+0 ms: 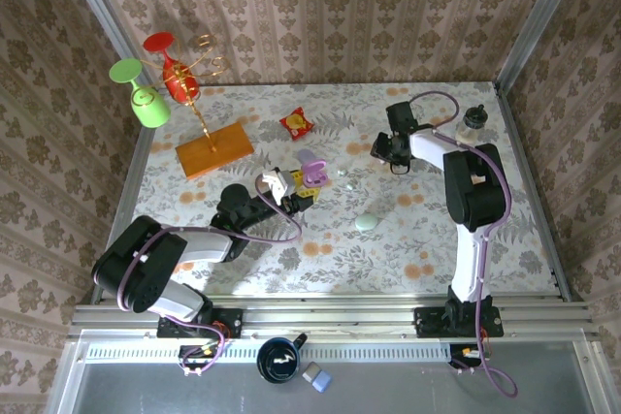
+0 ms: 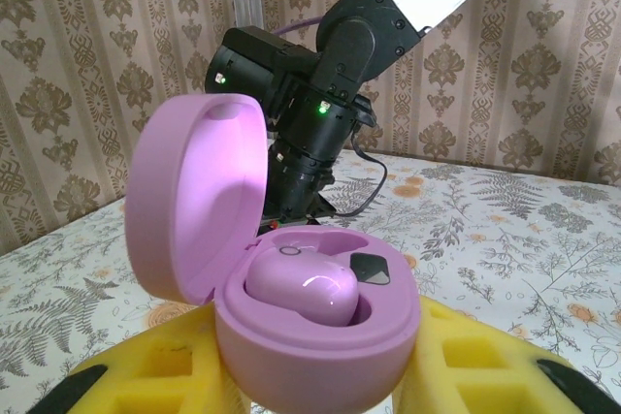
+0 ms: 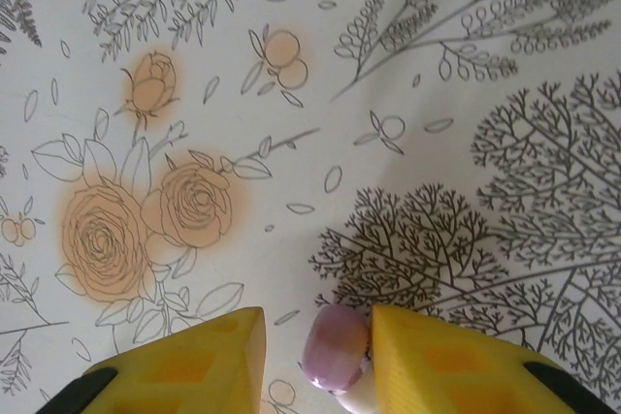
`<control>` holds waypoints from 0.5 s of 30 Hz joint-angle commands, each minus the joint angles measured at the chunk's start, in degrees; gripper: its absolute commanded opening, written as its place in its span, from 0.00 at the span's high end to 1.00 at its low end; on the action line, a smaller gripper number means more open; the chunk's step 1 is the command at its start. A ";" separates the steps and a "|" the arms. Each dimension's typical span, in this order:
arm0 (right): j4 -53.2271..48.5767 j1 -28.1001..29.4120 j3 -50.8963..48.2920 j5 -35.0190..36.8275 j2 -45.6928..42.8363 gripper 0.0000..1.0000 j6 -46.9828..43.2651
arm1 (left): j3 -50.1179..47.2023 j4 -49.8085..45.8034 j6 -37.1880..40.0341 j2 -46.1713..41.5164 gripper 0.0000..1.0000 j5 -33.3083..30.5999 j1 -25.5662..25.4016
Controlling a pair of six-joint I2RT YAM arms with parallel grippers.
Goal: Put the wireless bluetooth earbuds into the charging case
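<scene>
Between right pincer's [image 3: 318,361] fingers [image 3: 446,366], pink earbud [image 3: 335,344], open case [image 2: 310,336] in left pincer [image 2: 315,380]

Your left arm [image 1: 160,264] and right arm [image 1: 475,191] pair black joints with white links. Purple cables [image 1: 437,94] trail along both, and the yellow fingers [image 3: 194,366] have black parts near their bases.
</scene>
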 commanded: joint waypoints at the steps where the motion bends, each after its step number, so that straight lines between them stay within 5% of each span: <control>1: -2.60 -0.48 2.87 1.79 2.22 0.64 -1.91 | -0.41 2.03 -0.65 -0.98 0.70 -0.21 -0.52; 15: -12.90 -0.12 8.02 1.54 3.51 0.64 -13.89 | -0.65 2.12 -0.67 -0.54 0.70 -0.73 -0.57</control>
